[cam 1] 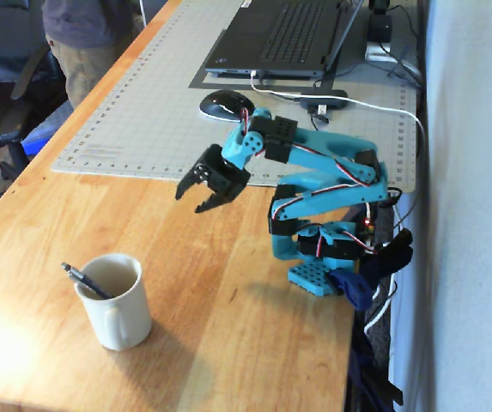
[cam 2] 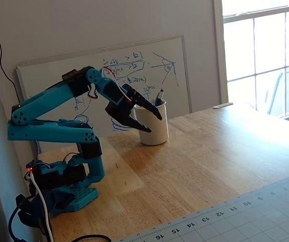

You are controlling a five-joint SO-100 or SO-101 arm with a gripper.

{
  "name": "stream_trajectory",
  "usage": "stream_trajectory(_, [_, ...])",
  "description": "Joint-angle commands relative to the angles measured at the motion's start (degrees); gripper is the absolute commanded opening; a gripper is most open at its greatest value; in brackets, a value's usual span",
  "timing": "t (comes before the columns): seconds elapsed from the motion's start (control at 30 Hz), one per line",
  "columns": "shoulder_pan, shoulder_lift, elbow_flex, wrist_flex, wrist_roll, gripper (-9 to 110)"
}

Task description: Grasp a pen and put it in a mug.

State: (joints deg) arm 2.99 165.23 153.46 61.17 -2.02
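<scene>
while one fixed view overlaps them, another shows the empty, spread end effector (cam 1: 196,198) well apart from the mug (cam 1: 117,302).

Daylight scene, bright overall. Source observed in a fixed view: window (cam 2: 263,55) at the right, panes mostly blown out to near white, only a chair faintly visible beyond the glass. Glare noted on the wooden table (cam 2: 265,128) below it — a pale washed band. In the other fixed view, a hot patch at the lower left of the table (cam 1: 5,343), grain lost there. Soft shadow thrown right of the mug (cam 1: 117,300); a fainter one under the arm (cam 1: 314,172). Both views slightly soft, low resolution, with compression noise — whiteboard (cam 2: 109,80) writing barely legible. No marked edge distortion noted. Background at upper left dim and murky.
</scene>
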Motion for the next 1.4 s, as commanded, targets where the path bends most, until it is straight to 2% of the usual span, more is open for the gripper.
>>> stream_trajectory(0.0, [0.44,6.77,4.39,0.09,-0.70,15])
stream_trajectory(0.33, [0.53,19.07,17.49,0.53,-0.62,15])
stream_trajectory(0.57, [2.72,26.54,21.62,7.73,-0.70,15])
stream_trajectory(1.37, [2.99,26.81,24.87,6.33,0.26,15])
